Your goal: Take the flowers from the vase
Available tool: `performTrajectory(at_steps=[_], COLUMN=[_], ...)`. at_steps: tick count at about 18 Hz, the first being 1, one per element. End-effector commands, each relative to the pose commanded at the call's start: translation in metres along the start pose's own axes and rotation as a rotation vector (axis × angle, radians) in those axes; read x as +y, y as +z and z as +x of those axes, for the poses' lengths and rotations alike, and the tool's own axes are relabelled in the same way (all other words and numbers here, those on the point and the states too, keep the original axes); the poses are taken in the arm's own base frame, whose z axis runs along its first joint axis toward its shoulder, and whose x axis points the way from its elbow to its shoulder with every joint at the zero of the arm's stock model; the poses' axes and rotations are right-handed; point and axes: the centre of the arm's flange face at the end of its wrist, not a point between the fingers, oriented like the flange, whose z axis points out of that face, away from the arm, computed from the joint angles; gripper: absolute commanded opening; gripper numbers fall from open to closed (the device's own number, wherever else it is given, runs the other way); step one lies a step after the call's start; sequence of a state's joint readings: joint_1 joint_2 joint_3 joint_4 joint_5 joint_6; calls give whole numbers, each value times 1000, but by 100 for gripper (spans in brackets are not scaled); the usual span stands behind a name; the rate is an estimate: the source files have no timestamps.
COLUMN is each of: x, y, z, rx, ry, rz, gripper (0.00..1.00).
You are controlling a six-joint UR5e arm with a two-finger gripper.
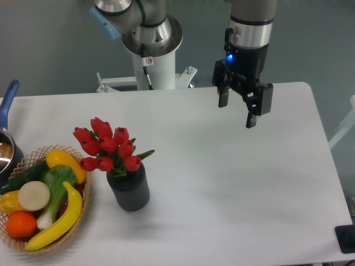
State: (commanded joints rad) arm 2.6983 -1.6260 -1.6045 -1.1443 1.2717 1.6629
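The white table fills most of the view, its far edge running across the upper part and its right edge slanting down from a rounded far-right corner. A broad bare stretch of tabletop runs from the centre to the right edge and down to the near edge. The things sit crowded toward the left.

One end effector hangs at about 1 o'clock from the table's centre, near the far edge, raised above the surface. Its two fingers are spread apart with nothing between them, so it is released. A small blue light glows on its black body.

One vase, dark grey and ribbed, stands upright at about 8 o'clock from the centre. The flowers are in it: red tulips with closed buds, about nine countable, leaning toward 10 o'clock over the rim, with a green leaf poking out at 3 o'clock. The vase is well apart from the end effector.

Just beside the vase at 9 o'clock is one wicker basket at the left edge, holding one banana, one orange and several vegetables. At the left edge beyond it, one pot with a blue handle is partly cut off.
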Motion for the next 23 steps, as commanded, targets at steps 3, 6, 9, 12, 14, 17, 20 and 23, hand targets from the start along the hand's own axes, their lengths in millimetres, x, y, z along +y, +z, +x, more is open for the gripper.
performTrajectory(at_steps=[3, 6, 9, 12, 14, 17, 20, 23], x=[0, -3, -4, -4, -4, -5, -9, -13], y=[2, 6, 8, 14, 21, 39, 54, 61], z=[2, 5, 7, 21, 26, 37, 49, 55], rx=[4, 12, 15, 28, 6, -32, -12, 19], ry=[-1, -7, -14, -47, -88, -196, -213, -283], rz=[0, 5, 22, 67, 97, 145, 214, 284], gripper=[100, 100, 100, 100, 100, 100, 100, 100])
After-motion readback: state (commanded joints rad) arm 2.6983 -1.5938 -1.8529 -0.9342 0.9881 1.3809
